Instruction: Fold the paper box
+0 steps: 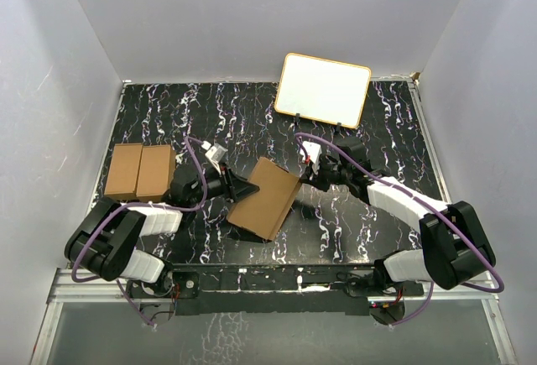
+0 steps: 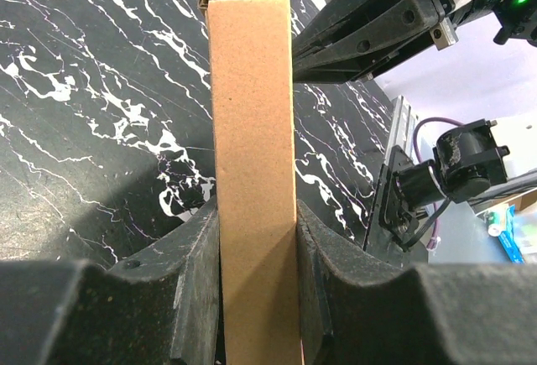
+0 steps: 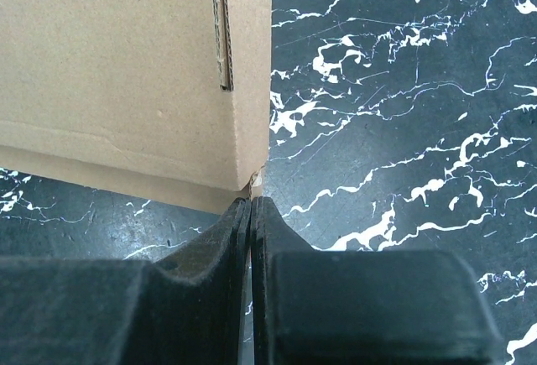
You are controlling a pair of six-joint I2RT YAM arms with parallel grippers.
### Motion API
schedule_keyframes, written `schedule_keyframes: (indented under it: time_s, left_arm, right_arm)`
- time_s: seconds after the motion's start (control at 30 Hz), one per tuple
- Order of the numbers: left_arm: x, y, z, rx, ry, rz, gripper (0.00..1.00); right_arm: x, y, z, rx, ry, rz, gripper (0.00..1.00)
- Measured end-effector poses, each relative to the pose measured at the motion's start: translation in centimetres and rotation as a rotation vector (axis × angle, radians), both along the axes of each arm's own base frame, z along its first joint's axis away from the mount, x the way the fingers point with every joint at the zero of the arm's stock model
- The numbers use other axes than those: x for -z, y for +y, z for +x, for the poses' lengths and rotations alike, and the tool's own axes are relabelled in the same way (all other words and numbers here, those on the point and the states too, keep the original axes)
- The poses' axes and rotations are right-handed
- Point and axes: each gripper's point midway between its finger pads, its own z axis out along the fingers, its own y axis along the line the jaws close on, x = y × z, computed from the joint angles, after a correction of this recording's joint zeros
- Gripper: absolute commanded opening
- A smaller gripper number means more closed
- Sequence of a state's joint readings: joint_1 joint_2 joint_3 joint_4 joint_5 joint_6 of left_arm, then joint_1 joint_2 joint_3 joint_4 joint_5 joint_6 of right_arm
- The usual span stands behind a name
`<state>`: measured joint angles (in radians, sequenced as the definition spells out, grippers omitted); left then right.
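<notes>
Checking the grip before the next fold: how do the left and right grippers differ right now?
The left gripper clamps the paper box between its jaws; the right gripper is shut on a thin edge of it. The left holds the box's end; the right's tips sit by a box corner. Both are black and at the same box.

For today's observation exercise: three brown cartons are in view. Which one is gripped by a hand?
The tilted carton mid-table, clamped in the left hand. The other two lie flat, side by side, untouched at the left.

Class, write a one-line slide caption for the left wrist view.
The left gripper pinches the slim paper box across its narrow face, black marbled table behind.
</notes>
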<state>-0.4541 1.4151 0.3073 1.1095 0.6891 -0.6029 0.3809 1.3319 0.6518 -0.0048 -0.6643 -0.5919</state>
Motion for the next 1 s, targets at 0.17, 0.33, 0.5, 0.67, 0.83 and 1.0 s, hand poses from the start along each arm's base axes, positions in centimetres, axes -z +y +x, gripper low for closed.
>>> schedule_keyframes:
  time_s: [0.17,0.33,0.5,0.67,0.83,1.0]
  left_arm:
    - [0.1,-0.1,0.2,0.003,0.007,0.013,0.0]
    - [0.1,-0.3,0.6,0.016,0.014,0.041,0.0]
    - [0.0,-0.5,1.0,0.039,0.014,0.083,0.0]
    - [-0.5,-0.4,1.2,0.052,-0.006,0.129,0.0]
    - [-0.7,-0.3,1.3,0.06,-0.019,0.163,0.0]
    - [-0.6,-0.3,1.4,0.066,-0.005,0.179,0.0]
  right_arm:
    - [0.1,-0.1,0.0,0.005,0.005,-0.004,0.08]
    - [0.4,-0.2,-0.1,0.011,0.008,-0.019,0.08]
    - [0.6,-0.5,0.1,0.034,0.015,-0.032,0.08]
    - [0.2,-0.3,0.3,0.059,0.028,-0.026,0.08]
    - [0.0,-0.3,0.6,0.084,0.042,-0.02,0.08]
    - [0.0,-0.2,0.5,0.085,0.053,-0.014,0.08]
